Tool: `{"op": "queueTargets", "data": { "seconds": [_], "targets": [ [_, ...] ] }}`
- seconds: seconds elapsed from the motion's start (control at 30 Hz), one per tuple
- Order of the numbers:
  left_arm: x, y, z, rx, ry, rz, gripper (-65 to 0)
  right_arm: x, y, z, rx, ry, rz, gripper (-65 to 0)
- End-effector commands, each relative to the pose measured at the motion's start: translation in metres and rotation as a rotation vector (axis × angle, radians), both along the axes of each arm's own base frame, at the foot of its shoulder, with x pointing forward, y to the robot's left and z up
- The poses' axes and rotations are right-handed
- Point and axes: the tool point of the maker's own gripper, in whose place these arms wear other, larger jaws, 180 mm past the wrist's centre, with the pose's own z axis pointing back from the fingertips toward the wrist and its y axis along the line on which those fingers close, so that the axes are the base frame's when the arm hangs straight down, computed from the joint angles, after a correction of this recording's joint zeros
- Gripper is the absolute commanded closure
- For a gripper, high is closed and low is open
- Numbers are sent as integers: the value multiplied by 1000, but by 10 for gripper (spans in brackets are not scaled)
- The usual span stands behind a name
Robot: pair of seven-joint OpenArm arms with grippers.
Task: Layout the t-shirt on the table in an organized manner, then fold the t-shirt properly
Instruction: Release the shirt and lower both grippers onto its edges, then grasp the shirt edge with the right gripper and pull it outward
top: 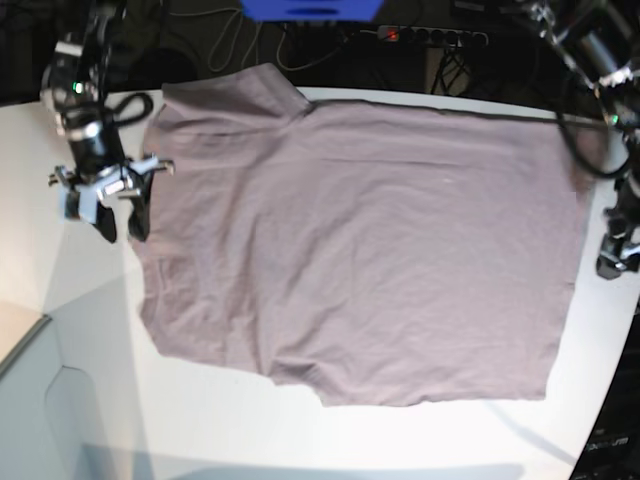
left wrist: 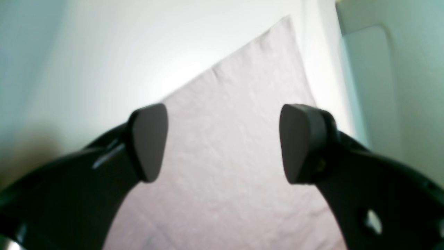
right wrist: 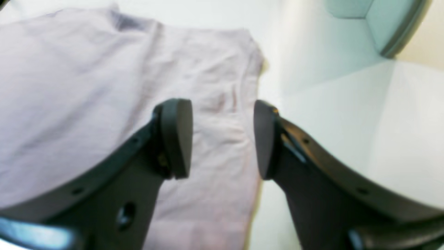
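wrist views: blurred | left gripper (top: 612, 262): cut off at base view's right edge

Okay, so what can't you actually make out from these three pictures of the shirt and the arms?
- Base view: the left gripper is cut off by the right edge, so its jaws show only partly there.
- Base view: the table under the shirt is hidden by the fabric.
- Left wrist view: blurred, only one shirt corner shows.
- Right wrist view: blurred; the right gripper blocks the near fabric.

Dark floor, cables (top: 250, 40), power strip (top: 432, 36)
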Motion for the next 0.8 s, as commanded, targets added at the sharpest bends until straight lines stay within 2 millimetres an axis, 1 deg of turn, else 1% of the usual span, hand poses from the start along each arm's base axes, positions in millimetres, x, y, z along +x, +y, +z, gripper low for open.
{"op": "queueTargets", "data": {
  "seconds": [0.0,0.07,0.13,0.17,0.27,0.3,0.37,0.4,0.5,0.6,0.67,0.73,0.77],
  "targets": [
    [20,-3,15,29,-32,-30,-485,23,-6,14,0,-45,-5,-284],
    [41,-22,3,44,19,-100,-473,49,-15,7,1,1,-9,-248],
    [55,-35,-9,48,67,-141,-407,69,-23,-1,10,41,-18,-180],
    [59,-36,-16,52,92,-147,-357,77,-26,-7,20,66,-23,-137],
    [63,-28,-29,93,123,-112,-200,88,-36,-27,45,128,-39,-14],
    [62,-24,-35,110,136,-97,-148,89,-37,-35,59,150,-44,0],
    [55,-15,-49,151,164,-67,-28,87,-40,-55,83,205,-56,0],
    [51,-12,-56,166,183,-59,0,85,-41,-62,90,225,-59,0],
    [41,-6,-71,203,235,-54,-19,71,-41,-78,97,267,-64,0],
    [33,-3,-81,241,278,-62,-1,58,-38,-89,98,299,-59,0],
    [28,0,-84,271,297,-68,0,46,-29,-100,91,333,-32,0],
    [15,1,-93,292,335,-81,0,32,-19,-111,82,369,-2,0],
    [12,2,-96,297,346,-84,0,26,-19,-113,77,374,2,0]
  ]
}}
